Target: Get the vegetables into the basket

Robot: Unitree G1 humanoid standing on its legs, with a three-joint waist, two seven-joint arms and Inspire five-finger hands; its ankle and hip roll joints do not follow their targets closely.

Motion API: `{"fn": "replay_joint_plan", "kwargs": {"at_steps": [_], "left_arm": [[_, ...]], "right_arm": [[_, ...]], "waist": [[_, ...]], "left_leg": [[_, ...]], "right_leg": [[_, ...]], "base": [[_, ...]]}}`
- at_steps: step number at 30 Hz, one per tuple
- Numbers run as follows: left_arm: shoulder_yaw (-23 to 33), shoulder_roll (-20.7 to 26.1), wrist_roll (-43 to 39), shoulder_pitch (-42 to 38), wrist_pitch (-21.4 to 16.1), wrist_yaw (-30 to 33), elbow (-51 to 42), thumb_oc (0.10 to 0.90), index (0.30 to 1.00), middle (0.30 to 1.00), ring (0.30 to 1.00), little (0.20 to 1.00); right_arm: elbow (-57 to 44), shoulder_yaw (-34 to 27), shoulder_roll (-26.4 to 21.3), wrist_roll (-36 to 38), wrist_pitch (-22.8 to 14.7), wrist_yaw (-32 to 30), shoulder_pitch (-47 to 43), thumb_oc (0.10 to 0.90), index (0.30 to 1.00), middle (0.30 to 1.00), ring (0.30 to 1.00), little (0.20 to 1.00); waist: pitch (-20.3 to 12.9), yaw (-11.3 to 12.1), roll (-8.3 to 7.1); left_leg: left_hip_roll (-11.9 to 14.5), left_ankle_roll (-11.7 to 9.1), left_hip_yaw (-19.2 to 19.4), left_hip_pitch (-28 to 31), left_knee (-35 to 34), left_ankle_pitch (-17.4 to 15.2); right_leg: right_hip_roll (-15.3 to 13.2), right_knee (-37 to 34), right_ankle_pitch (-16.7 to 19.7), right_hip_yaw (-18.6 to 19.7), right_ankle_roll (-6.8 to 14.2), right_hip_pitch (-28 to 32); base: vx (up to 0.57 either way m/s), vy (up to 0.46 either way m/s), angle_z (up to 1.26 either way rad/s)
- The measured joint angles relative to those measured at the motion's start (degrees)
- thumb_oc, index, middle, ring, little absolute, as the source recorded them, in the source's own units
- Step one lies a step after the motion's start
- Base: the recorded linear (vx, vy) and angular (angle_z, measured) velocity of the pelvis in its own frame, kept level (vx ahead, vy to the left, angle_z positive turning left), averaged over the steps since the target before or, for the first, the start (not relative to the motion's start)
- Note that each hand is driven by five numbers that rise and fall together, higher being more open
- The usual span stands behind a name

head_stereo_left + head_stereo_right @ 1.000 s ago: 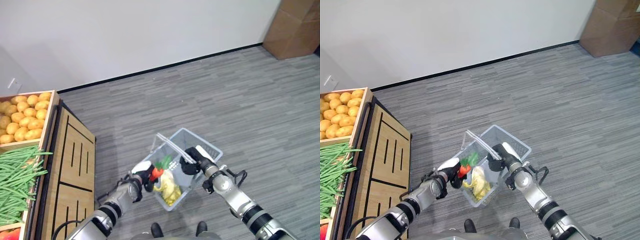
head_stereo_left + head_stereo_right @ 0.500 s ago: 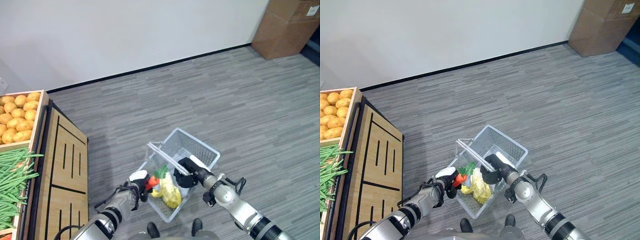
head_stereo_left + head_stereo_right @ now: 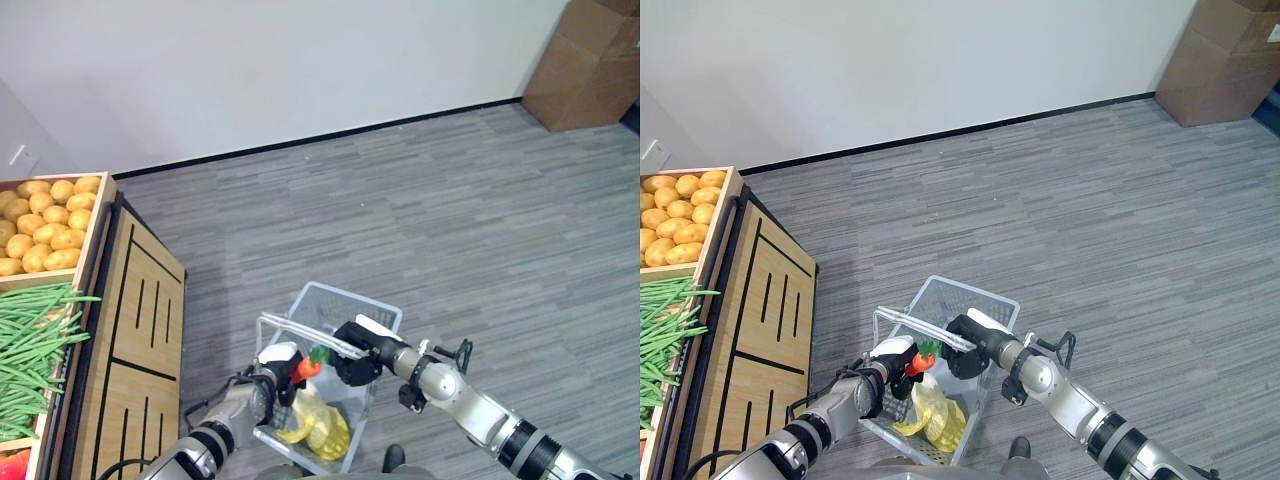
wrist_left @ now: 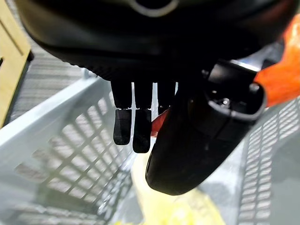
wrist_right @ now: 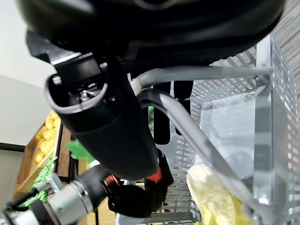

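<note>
A grey mesh basket (image 3: 350, 296) hangs over the floor by its two handles (image 3: 300, 335), and my right hand (image 3: 352, 360) is shut round them; the right wrist view shows a handle (image 5: 201, 72) passing under that hand's curled fingers. My left hand (image 3: 273, 372) is at the basket's near left rim, shut on an orange carrot (image 3: 308, 368) with a green top. In the left wrist view the carrot (image 4: 281, 70) sits between thumb and fingers (image 4: 132, 126), above the basket's inside. A yellow leafy vegetable (image 3: 310, 428) lies on the basket's floor.
A wooden stall (image 3: 140, 340) stands at the left with a crate of potatoes (image 3: 50, 225) and a bed of green beans (image 3: 35, 350). A cardboard box (image 3: 590, 65) sits by the white wall at the far right. Grey plank floor (image 3: 480, 220) spreads around the basket.
The camera has shifted. The basket has swung round and come nearer to me, still held by my right hand. My left hand keeps the carrot at the basket's rim.
</note>
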Motion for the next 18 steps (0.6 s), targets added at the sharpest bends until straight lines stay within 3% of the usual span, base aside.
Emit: {"fn": "replay_joint_plan", "kwargs": {"at_steps": [1, 18], "left_arm": [[0.0, 0.4, 0.0, 0.5, -0.1, -0.2, 0.0, 0.900, 1.000, 1.000, 1.000, 1.000], [0.0, 2.4, 0.7, 2.7, -1.0, -1.7, -4.4, 0.900, 1.000, 1.000, 1.000, 1.000]], "right_arm": [[-0.1, 0.0, 0.0, 0.0, 0.0, 0.4, 0.0, 0.400, 0.300, 0.300, 0.300, 0.300], [-0.6, -0.5, -0.8, -0.2, 0.0, 1.3, 0.0, 0.400, 0.300, 0.300, 0.300, 0.300]], "waist": [[0.0, 0.1, 0.01], [-0.1, 1.0, 0.85]], "left_leg": [[0.0, 0.0, 0.0, 0.0, 0.0, 0.0], [0.0, 0.1, -0.9, 0.1, 0.0, 0.1]], "right_leg": [[0.0, 0.0, 0.0, 0.0, 0.0, 0.1], [-0.3, 0.0, -0.1, -1.0, -0.1, 0.6]], "base": [[0.00, 0.000, 0.00], [0.00, -0.002, 0.01]]}}
